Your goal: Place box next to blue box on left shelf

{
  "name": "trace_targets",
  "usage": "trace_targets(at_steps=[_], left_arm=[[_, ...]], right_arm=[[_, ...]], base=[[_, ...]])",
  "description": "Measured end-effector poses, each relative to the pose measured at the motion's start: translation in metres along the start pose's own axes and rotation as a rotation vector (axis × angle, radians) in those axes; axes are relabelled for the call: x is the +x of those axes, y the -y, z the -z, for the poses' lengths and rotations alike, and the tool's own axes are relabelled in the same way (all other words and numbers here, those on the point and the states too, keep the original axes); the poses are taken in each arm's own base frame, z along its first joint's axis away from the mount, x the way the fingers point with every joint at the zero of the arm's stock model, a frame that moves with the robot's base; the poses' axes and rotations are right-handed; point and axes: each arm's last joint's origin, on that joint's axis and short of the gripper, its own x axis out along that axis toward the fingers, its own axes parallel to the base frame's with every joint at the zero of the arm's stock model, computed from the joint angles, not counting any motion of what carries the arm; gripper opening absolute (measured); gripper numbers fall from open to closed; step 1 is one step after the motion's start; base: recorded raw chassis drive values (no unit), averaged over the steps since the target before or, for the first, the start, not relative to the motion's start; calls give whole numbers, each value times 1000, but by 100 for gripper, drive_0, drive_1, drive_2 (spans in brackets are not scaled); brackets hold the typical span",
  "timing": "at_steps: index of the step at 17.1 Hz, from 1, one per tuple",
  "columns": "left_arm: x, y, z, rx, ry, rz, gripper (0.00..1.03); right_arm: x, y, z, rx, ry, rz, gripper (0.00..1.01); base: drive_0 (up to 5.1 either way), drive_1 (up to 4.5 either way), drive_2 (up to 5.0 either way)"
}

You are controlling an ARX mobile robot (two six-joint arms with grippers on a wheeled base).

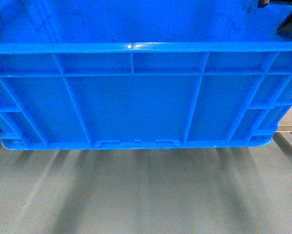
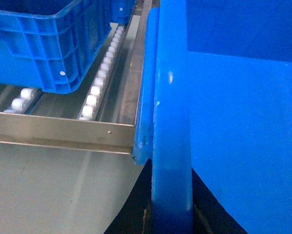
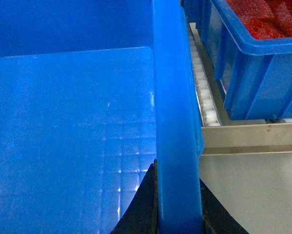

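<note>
Box, blue, open-topped: held at shelf edge, left end effector and right end effector each clamped over a side rim; blue box on rollers to its left.

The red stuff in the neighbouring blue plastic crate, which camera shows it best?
The right wrist view: the red contents fill the blue plastic crate on the roller shelf. The head and left wrist views show none of it.

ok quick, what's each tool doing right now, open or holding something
left tool: shut on the blue crate, clamped over its left rim.
right tool: shut on the blue crate, clamped over its right rim.
</note>
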Motion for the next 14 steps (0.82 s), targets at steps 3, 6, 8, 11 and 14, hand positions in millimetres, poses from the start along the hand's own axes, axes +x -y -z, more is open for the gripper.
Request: trace_targets(at_steps=[3, 6, 8, 11, 14], left_arm=[[0, 0, 0, 0, 0, 1, 7], [0, 0, 0, 1, 0, 1, 7], [0, 0, 0, 1, 0, 0, 7], [0, 0, 0, 0, 0, 0, 7], [0, 0, 0, 1, 0, 2, 7]], right_arm=[[0, 0, 0, 0, -3, 2, 9], [0, 0, 0, -1, -4, 1, 9], [0, 0, 0, 0, -4, 2, 9], [0, 0, 0, -1, -2, 1, 9], [0, 0, 0, 0, -3, 2, 9]], base=[[0, 0, 0], [0, 0, 0], [0, 0, 0], [0, 0, 0], [0, 0, 0]])
